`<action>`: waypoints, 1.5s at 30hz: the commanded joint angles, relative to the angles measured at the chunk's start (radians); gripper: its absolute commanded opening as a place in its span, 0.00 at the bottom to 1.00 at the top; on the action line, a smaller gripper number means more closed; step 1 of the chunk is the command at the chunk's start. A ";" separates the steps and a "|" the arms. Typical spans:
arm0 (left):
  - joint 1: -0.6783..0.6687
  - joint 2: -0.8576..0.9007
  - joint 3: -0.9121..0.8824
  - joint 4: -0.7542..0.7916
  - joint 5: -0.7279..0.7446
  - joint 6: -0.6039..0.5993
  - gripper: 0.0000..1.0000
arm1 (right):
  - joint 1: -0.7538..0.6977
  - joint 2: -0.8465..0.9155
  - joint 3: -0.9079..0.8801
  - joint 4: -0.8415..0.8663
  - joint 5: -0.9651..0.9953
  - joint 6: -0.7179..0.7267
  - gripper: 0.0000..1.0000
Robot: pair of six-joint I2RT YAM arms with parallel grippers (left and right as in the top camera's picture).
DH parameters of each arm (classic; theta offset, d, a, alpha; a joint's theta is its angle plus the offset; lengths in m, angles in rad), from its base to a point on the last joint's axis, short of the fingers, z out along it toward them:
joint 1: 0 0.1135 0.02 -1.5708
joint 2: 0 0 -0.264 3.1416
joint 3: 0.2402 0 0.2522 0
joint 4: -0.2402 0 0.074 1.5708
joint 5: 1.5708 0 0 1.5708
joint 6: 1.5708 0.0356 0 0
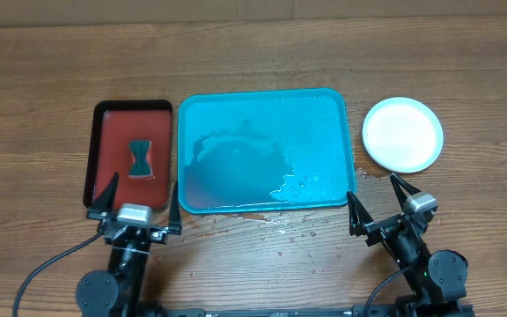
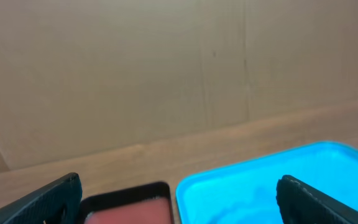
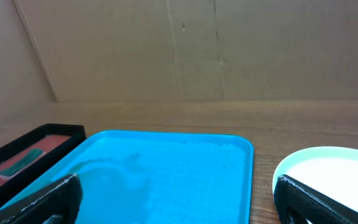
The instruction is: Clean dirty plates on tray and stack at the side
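Tray point(image 1: 262, 150): wet, nothing on it. Plates point(image 1: 402, 134): stacked right of the tray; light, stiff, probably slippery; I would grip the rim. My left gripper point(image 1: 145, 180) and right gripper point(image 1: 371, 187): both spread, at the tray's near edge.

We saw the turquoise tray point(image 3: 166, 168) across the lower centre, a white plate point(image 3: 334, 169) at lower right, and a red tray point(image 3: 42, 132) at lower left.
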 commanded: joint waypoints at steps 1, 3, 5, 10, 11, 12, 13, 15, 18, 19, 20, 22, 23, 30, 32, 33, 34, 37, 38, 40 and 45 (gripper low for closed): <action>-0.011 -0.022 -0.075 0.018 -0.007 0.095 1.00 | -0.007 -0.012 -0.011 0.006 -0.005 -0.001 1.00; -0.011 -0.032 -0.108 0.019 -0.007 0.103 1.00 | -0.007 -0.012 -0.011 0.006 -0.005 -0.001 1.00; -0.011 -0.048 -0.138 0.018 -0.006 0.103 1.00 | -0.007 -0.012 -0.011 0.006 -0.005 -0.001 1.00; -0.011 -0.049 -0.217 0.040 -0.006 0.111 1.00 | -0.007 -0.012 -0.011 0.006 -0.005 -0.001 1.00; -0.011 -0.049 -0.219 0.043 -0.007 0.110 1.00 | -0.007 -0.012 -0.011 0.006 -0.005 -0.001 1.00; -0.011 -0.049 -0.219 0.044 -0.007 0.110 1.00 | -0.007 -0.012 -0.011 0.006 -0.005 -0.001 1.00; -0.011 -0.049 -0.219 0.043 -0.008 0.110 1.00 | -0.007 -0.012 -0.011 0.006 -0.005 -0.001 1.00; -0.011 -0.049 -0.219 0.045 -0.006 0.110 1.00 | -0.007 -0.012 -0.011 0.006 -0.005 -0.001 1.00; -0.011 -0.048 -0.219 0.045 -0.007 0.110 1.00 | -0.007 -0.012 -0.011 0.006 -0.005 -0.001 1.00; -0.011 -0.048 -0.219 0.045 -0.007 0.110 1.00 | -0.007 -0.012 -0.011 0.006 -0.005 -0.001 1.00; -0.011 -0.048 -0.219 0.045 -0.007 0.110 1.00 | -0.007 -0.012 -0.011 0.006 -0.005 -0.001 1.00; -0.011 -0.048 -0.219 0.045 -0.007 0.110 1.00 | -0.007 -0.012 -0.011 0.006 -0.005 -0.001 1.00; -0.011 -0.048 -0.219 0.045 -0.007 0.110 1.00 | -0.007 -0.012 -0.011 0.006 -0.005 -0.001 1.00; -0.011 -0.048 -0.219 0.045 -0.007 0.110 1.00 | -0.007 -0.012 -0.011 0.006 -0.005 -0.001 1.00; -0.011 -0.048 -0.219 0.045 -0.007 0.110 1.00 | -0.007 -0.012 -0.011 0.006 -0.005 -0.001 1.00; -0.011 -0.048 -0.219 0.045 -0.007 0.110 1.00 | -0.007 -0.012 -0.011 0.006 -0.005 -0.001 1.00; -0.011 -0.048 -0.219 0.045 -0.007 0.110 1.00 | -0.007 -0.012 -0.011 0.006 -0.005 -0.001 1.00; -0.011 -0.048 -0.219 0.045 -0.007 0.110 1.00 | -0.007 -0.012 -0.011 0.006 -0.005 -0.001 1.00; -0.011 -0.048 -0.219 0.045 -0.007 0.110 1.00 | -0.007 -0.012 -0.011 0.006 -0.005 -0.001 1.00; -0.011 -0.048 -0.219 0.045 -0.007 0.110 1.00 | -0.007 -0.012 -0.011 0.006 -0.005 -0.001 1.00; -0.011 -0.048 -0.219 0.045 -0.007 0.110 1.00 | -0.007 -0.012 -0.011 0.006 -0.005 -0.001 1.00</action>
